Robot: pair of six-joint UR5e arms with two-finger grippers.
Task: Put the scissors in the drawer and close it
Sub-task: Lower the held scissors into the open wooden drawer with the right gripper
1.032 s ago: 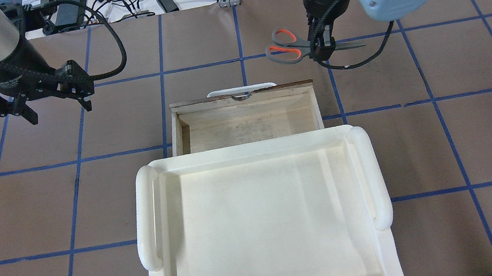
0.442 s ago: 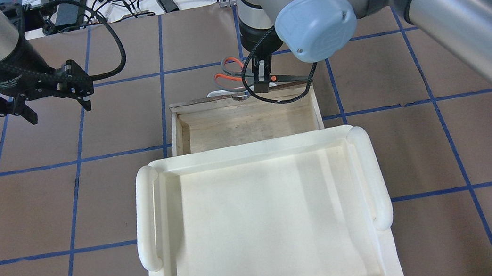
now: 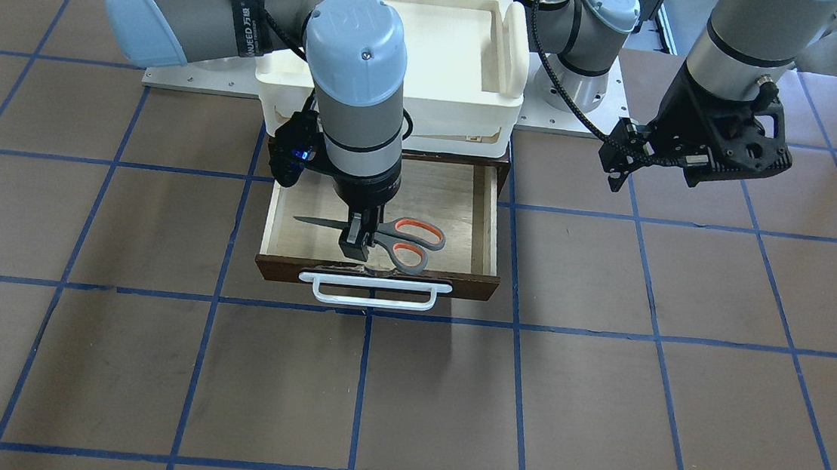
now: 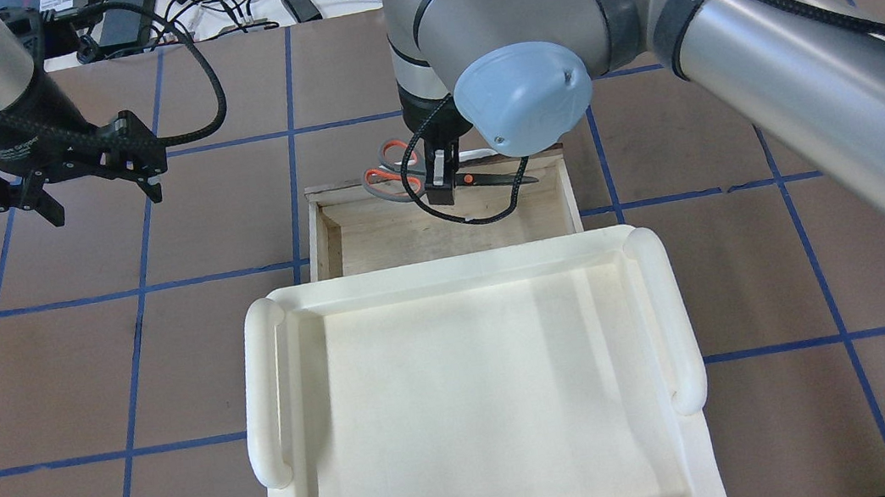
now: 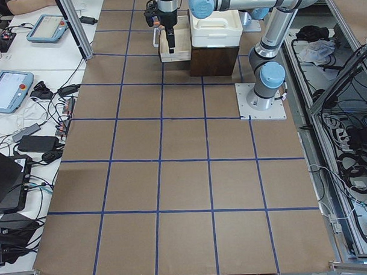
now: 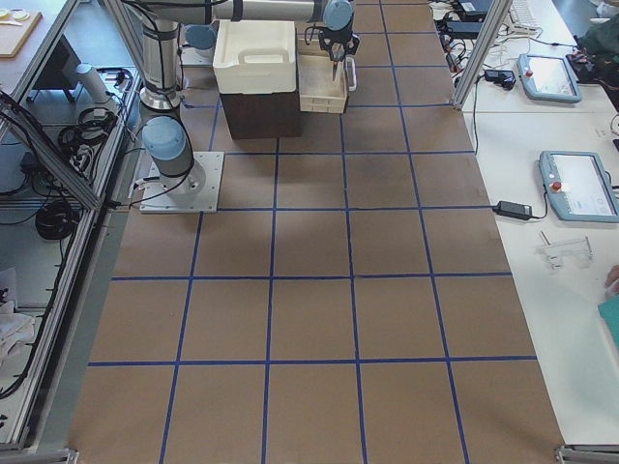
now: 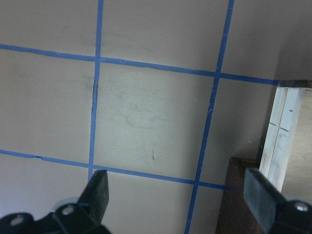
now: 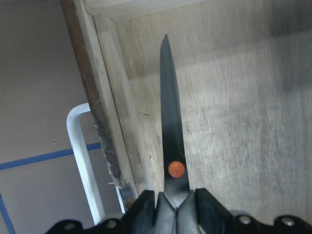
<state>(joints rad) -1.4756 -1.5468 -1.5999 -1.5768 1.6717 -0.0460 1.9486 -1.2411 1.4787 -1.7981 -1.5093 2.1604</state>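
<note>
scissors (image 8: 171, 122): carried from tabletop (image 4: 753, 267) to over drawer (image 3: 459, 201).
right gripper (image 4: 440, 187): clamped on scissors.
left gripper (image 4: 105, 204): open, idle aside.
drawer: open; release next, then closing.

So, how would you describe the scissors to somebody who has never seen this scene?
Find the big white tray; an open wooden drawer sticks out from under it. Over the drawer's front part, the right gripper holds the scissors flat, near their pivot. They are the only thing with dark blades and grey handles lined orange-red.
</note>
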